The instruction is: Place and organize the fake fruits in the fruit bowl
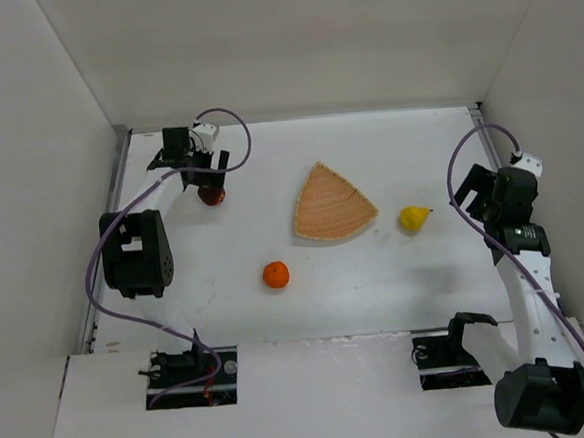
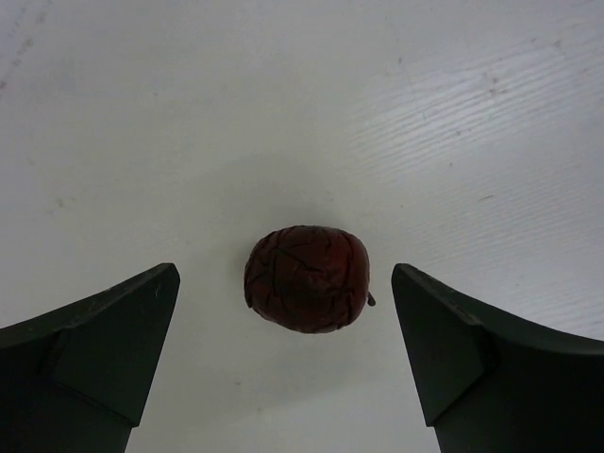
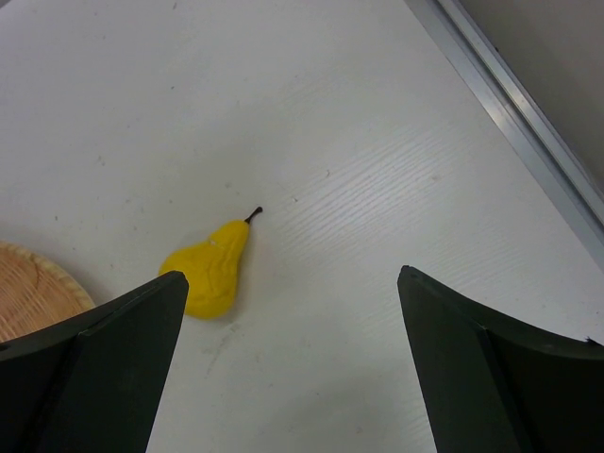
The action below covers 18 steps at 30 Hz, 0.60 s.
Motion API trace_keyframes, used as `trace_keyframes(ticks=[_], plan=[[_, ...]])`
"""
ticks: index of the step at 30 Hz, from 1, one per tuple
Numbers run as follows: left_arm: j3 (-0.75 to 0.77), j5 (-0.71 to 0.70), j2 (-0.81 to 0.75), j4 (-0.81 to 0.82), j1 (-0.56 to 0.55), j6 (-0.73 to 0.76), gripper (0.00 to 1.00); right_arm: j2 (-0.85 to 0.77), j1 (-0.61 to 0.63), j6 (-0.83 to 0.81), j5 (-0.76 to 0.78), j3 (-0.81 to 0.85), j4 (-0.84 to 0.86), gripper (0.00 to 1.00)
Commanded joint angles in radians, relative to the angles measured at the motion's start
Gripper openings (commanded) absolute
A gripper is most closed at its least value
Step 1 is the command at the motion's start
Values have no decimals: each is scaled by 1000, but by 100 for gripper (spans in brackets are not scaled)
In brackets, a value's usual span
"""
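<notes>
The dark maroon fruit (image 1: 210,195) lies on the table at the back left. My left gripper (image 1: 206,174) hovers over it, open; in the left wrist view the fruit (image 2: 306,277) lies between the two fingers without touching them. The woven fruit bowl (image 1: 332,203) sits in the middle, with nothing in it. The yellow pear (image 1: 413,218) lies just right of the bowl. My right gripper (image 1: 471,194) is open and empty, right of the pear; in the right wrist view the pear (image 3: 209,269) is ahead to the left and the bowl's edge (image 3: 28,297) shows. The orange fruit (image 1: 276,274) lies in front of the bowl.
White walls enclose the table on the left, back and right. A metal rail (image 3: 519,109) runs along the right edge near my right gripper. Cables loop from both arms.
</notes>
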Motion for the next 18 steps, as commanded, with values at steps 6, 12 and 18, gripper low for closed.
trace_keyframes(ticks=[6, 12, 18], plan=[[43, -79, 138, 18, -9, 25, 99, -17, 21, -11, 24, -13, 12, 100], [31, -91, 117, 47, -21, 14, 43, -9, 30, -2, 20, -18, 12, 100], [24, -58, -17, 17, -124, 14, 29, -5, 51, 6, 24, -32, 12, 100]])
